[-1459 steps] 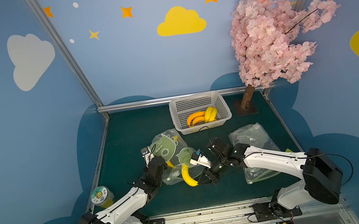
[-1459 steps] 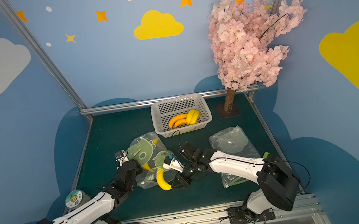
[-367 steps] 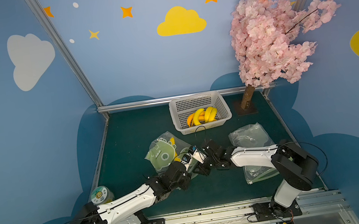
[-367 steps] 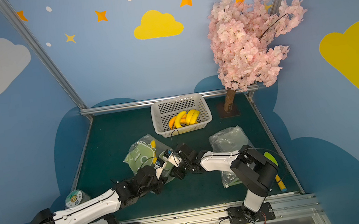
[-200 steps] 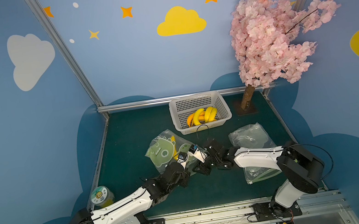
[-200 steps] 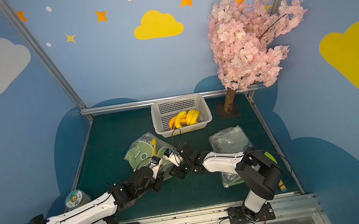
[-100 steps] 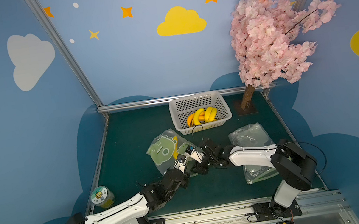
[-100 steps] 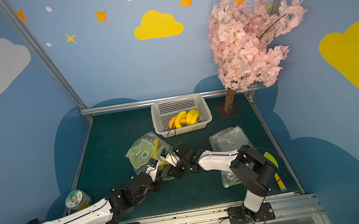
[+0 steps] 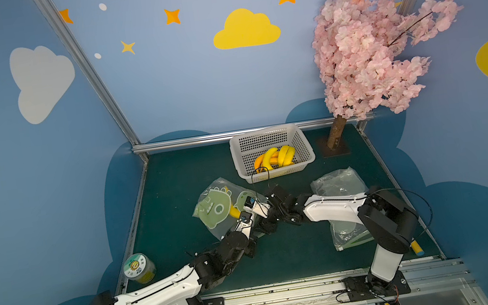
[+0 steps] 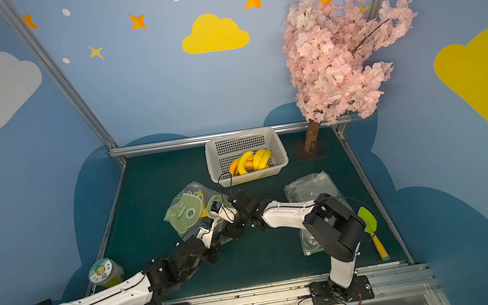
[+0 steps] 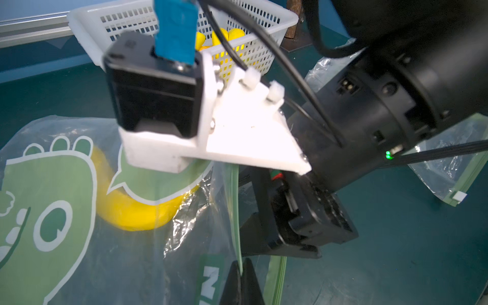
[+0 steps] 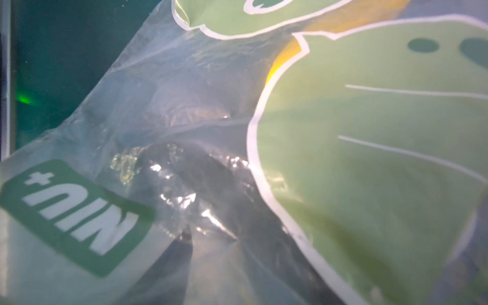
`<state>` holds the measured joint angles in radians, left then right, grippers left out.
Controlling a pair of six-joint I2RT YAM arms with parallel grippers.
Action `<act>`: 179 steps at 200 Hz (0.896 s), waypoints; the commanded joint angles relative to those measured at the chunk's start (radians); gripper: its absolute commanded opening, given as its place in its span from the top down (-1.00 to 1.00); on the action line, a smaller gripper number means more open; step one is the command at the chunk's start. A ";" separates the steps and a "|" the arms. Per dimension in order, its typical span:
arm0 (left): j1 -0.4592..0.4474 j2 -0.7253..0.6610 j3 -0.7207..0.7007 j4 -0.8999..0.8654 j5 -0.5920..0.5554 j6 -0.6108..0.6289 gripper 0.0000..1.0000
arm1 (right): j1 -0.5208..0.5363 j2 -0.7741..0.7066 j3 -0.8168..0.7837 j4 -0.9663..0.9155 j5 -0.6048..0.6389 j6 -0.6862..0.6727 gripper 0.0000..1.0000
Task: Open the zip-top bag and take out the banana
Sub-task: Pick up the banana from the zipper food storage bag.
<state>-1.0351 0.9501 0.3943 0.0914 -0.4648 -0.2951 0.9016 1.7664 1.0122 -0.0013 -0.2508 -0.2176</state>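
Two claws meet at the zip edge of the bag (image 11: 79, 237), with the banana (image 11: 132, 214) inside it.

The left claw (image 11: 241, 280) is clenched on the bag's green zip strip, pinching one lip so it stands up from the green surface (image 9: 174, 177). The right claw (image 11: 293, 232) sits just beside it at the same edge. Its jaws are part open, not gripping, and crumpled plastic fills the right wrist view. The banana lies behind the printed green cartoon, just beyond both claws. Farther past them in both top views stands a white basket (image 9: 308, 150) holding more bananas (image 9: 276, 156).
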 commanded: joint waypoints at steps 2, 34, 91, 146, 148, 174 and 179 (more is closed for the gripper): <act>0.000 -0.032 -0.023 0.032 0.017 -0.012 0.95 | 0.005 -0.036 -0.041 0.097 0.006 -0.058 -0.36; 0.009 -0.043 -0.027 0.037 0.084 -0.020 0.95 | 0.006 -0.046 -0.135 0.302 -0.029 -0.129 -0.41; 0.013 -0.036 -0.041 0.078 0.182 -0.032 0.95 | 0.018 0.017 -0.223 0.555 -0.070 -0.148 -0.45; 0.012 -0.004 -0.047 0.134 0.408 0.017 0.95 | 0.062 0.006 -0.261 0.539 -0.090 -0.217 -0.46; 0.012 0.000 -0.049 0.136 0.411 0.015 0.95 | 0.064 0.006 -0.261 0.534 -0.092 -0.217 -0.46; 0.012 0.027 -0.072 0.156 0.415 -0.015 0.72 | 0.080 0.006 -0.292 0.527 -0.092 -0.201 -0.45; 0.012 0.019 -0.077 0.152 0.394 -0.023 0.69 | 0.083 0.008 -0.304 0.543 -0.093 -0.193 -0.45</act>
<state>-1.0210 0.9615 0.3473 0.2104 -0.1169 -0.2993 0.9531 1.7729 0.7345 0.4953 -0.3004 -0.4248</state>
